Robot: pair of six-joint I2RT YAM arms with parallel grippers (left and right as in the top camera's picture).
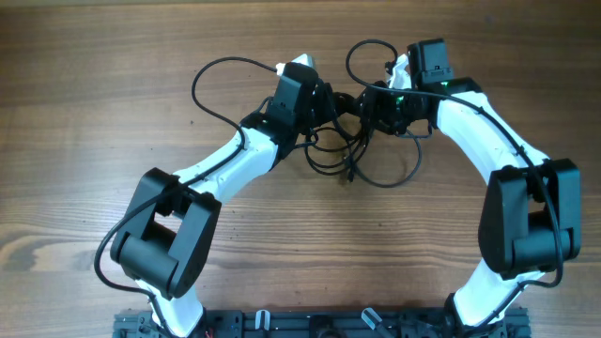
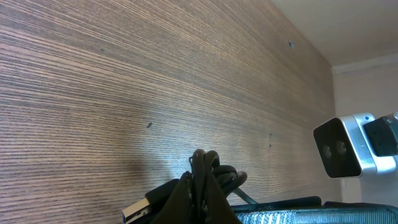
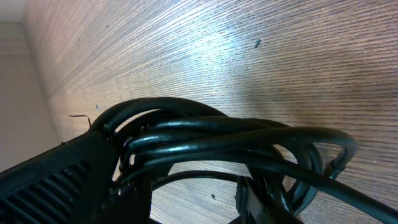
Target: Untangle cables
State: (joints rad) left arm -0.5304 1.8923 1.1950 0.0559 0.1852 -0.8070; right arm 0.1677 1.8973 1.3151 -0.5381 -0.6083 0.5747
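Observation:
The cables (image 1: 346,136) are a knot of thin black cords lying between my two arms at the far middle of the table, with loose loops trailing toward the front. My left gripper (image 1: 331,101) is at the bundle's left side; in the left wrist view it (image 2: 202,186) is shut on a few cable strands (image 2: 214,171), with a USB plug end (image 2: 140,210) beside it. My right gripper (image 1: 374,101) is at the bundle's right. In the right wrist view its fingers (image 3: 186,186) are apart, and several cable strands (image 3: 236,140) lie across them.
The wooden table (image 1: 94,113) spreads all round. A thicker black arm wire (image 1: 221,66) loops out to the left of the left arm, another (image 1: 362,52) by the right wrist. The right arm's white camera housing (image 2: 345,146) is close in the left wrist view.

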